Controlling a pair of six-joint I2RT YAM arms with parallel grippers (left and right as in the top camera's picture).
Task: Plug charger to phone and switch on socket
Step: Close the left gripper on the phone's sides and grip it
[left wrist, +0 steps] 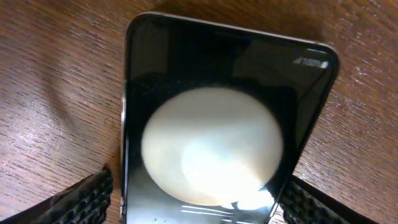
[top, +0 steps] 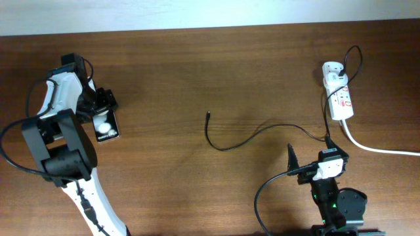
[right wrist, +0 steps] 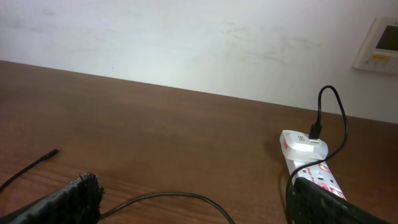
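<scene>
The black phone (top: 106,126) lies flat at the table's left side, and its glossy face (left wrist: 217,74) mirrors a bright round light. My left gripper (left wrist: 196,202) straddles its far end. The left pad (left wrist: 87,199) stands a sliver off the phone's edge and the right pad (left wrist: 311,202) sits close against the other edge, so the jaws are open around it. The charger cable (top: 243,139) curls across the middle, its plug tip (top: 208,114) lying free. My right gripper (right wrist: 199,214) hangs open above the cable (right wrist: 168,196), near the white socket (right wrist: 311,165).
The socket strip (top: 339,95) lies at the far right with a white adapter (top: 331,69) plugged in. Its thick white cord (top: 374,147) runs off the right edge. A wall control panel (right wrist: 379,43) shows at the upper right of the right wrist view.
</scene>
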